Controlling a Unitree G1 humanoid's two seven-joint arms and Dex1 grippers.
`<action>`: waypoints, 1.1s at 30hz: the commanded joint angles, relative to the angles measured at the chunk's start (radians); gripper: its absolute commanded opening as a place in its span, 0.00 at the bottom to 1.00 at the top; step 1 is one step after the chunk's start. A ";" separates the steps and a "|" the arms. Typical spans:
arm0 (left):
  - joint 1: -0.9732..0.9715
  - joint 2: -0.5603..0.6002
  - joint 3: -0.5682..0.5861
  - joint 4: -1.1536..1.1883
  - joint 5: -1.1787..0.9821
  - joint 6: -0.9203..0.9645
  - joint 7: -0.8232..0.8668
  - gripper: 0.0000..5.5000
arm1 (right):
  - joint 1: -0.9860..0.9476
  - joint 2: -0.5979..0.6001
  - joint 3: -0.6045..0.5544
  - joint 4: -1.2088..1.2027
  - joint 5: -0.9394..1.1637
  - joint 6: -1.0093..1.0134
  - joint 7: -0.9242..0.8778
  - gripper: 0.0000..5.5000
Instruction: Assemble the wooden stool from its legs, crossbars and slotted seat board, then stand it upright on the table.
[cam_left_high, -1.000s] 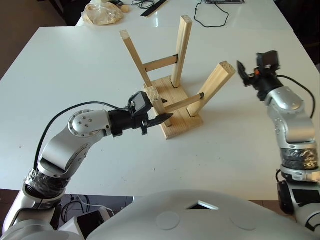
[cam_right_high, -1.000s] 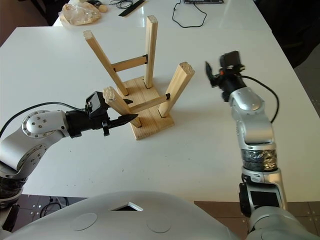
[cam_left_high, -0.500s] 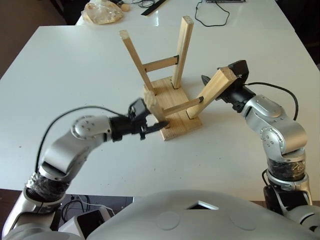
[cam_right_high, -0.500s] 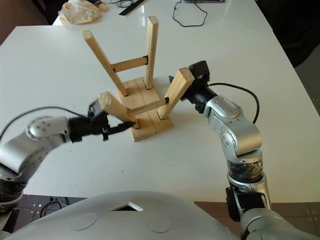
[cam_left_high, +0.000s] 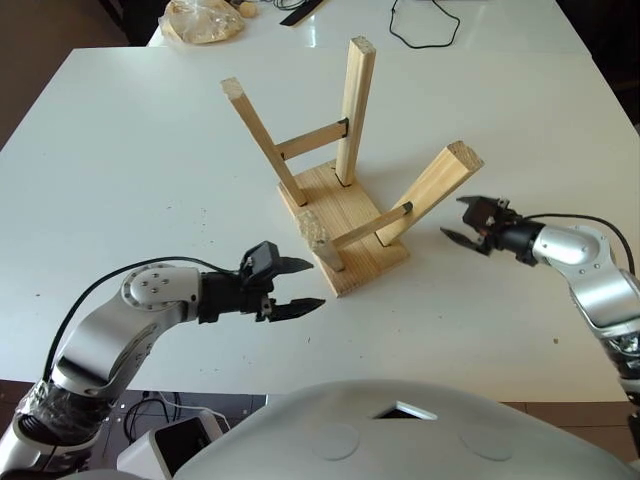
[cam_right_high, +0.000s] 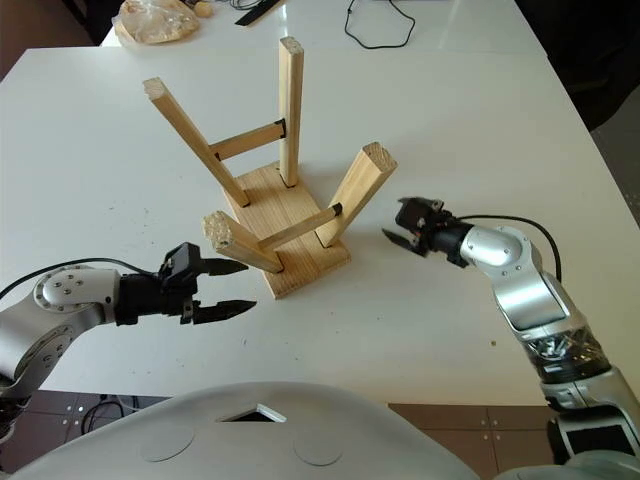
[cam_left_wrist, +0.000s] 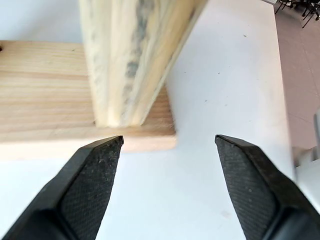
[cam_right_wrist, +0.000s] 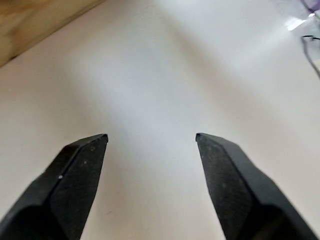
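The wooden stool (cam_left_high: 340, 190) rests upside down on the white table (cam_left_high: 120, 170), seat board (cam_left_high: 352, 240) flat, legs up. Two far legs (cam_left_high: 356, 110) are joined by a crossbar (cam_left_high: 310, 142). A short near leg (cam_left_high: 318, 240) and a leaning right leg (cam_left_high: 436, 186) are joined by another crossbar (cam_left_high: 368, 222). My left gripper (cam_left_high: 300, 286) hovers open just left of the seat board's near corner (cam_left_wrist: 150, 137), holding nothing. My right gripper (cam_left_high: 458, 220) is open and empty, low over the table to the right of the leaning leg.
A crumpled bag (cam_left_high: 204, 20) and black cables (cam_left_high: 420, 25) lie at the table's far edge. Bare tabletop stretches to the left, right and front of the stool.
My left gripper has drawn back from the short near leg toward the front edge and is open. My right gripper left the leaning leg, dropped low to its right. The view shifted slightly.
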 joint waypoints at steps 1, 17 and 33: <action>-0.044 -0.039 0.071 0.144 0.016 -0.090 -0.019 0.62 | 0.079 -0.046 0.007 -0.095 0.055 -0.036 0.127 0.60; -0.223 -0.319 -0.120 0.087 0.036 -0.058 0.111 0.62 | -0.027 0.043 0.075 -0.070 0.036 -0.044 0.245 0.60; -0.213 -0.376 -0.166 0.055 0.254 -0.051 0.301 0.62 | -0.120 0.103 0.069 0.103 -0.045 -0.101 0.201 0.60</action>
